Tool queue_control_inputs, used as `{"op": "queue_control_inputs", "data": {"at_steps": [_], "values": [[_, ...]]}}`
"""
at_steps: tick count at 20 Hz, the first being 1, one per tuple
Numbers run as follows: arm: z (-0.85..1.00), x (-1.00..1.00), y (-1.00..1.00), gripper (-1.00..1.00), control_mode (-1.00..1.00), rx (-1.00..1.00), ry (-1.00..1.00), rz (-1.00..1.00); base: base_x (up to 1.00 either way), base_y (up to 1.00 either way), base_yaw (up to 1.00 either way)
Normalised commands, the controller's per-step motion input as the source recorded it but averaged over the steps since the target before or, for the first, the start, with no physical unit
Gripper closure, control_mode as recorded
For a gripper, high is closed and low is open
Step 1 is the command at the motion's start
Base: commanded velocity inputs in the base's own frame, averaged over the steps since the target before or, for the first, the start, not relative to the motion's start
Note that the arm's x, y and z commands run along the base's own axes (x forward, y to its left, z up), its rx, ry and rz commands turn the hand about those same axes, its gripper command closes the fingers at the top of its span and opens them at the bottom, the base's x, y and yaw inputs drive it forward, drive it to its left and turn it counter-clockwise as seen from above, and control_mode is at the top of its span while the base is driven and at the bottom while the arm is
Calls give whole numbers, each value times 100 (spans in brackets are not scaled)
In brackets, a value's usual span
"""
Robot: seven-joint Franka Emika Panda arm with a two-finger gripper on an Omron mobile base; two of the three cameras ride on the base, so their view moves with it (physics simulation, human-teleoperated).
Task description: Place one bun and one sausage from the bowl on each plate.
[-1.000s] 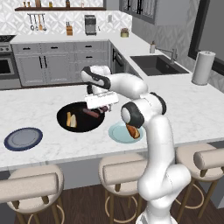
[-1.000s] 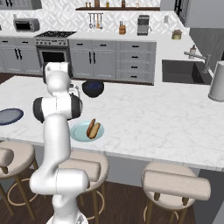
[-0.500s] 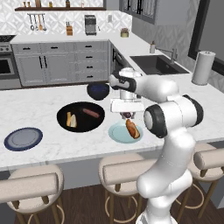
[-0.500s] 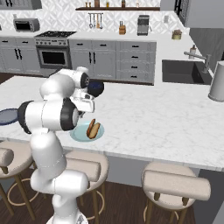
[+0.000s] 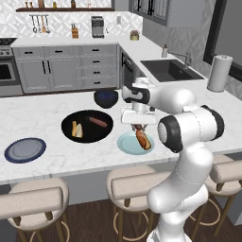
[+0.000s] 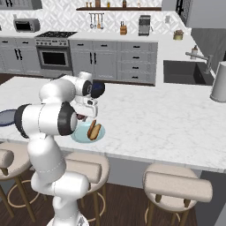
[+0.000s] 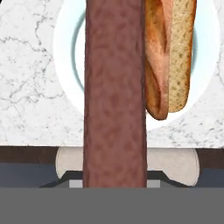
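Note:
My gripper (image 5: 137, 125) is shut on a reddish-brown sausage (image 7: 114, 96) and hangs just above the pale teal plate (image 5: 125, 144). A bun (image 5: 143, 141) lies on that plate beside the held sausage; the hand view shows the bun (image 7: 168, 57) to the sausage's right on the plate (image 7: 68, 48). The black bowl (image 5: 88, 137) to the left holds one more bun (image 5: 77, 129) and one more sausage (image 5: 98, 122). The dark navy plate (image 5: 25, 149) sits bare at the far left. From the right base view the gripper (image 6: 84, 116) hovers over the teal plate (image 6: 79, 135) and its bun (image 6: 93, 130).
A smaller dark-blue bowl (image 5: 106, 98) stands behind the plate, close to the arm. The counter's front edge runs just below the teal plate, with stools (image 5: 142, 182) beneath. A sink (image 5: 170, 70) and a paper towel roll (image 5: 219, 73) are at the back right.
The arm swung right from above the black bowl to above the teal plate, carrying the sausage with it. The bowl now holds one sausage and one bun.

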Motion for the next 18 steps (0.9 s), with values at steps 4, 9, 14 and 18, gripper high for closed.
{"op": "queue_control_inputs", "data": {"at_steps": [4, 9, 14, 18], "values": [[-39, 94, -2, 100, -100, 0, 0, -9, 0, 0, 0], [-50, 46, 0, 100, -100, 0, 0, -4, 0, 0, 0], [-53, 0, 0, 100, -100, 0, 0, 0, 0, 0, 0], [-18, -18, 0, 100, -100, 0, 0, 0, 0, 0, 0]]}}
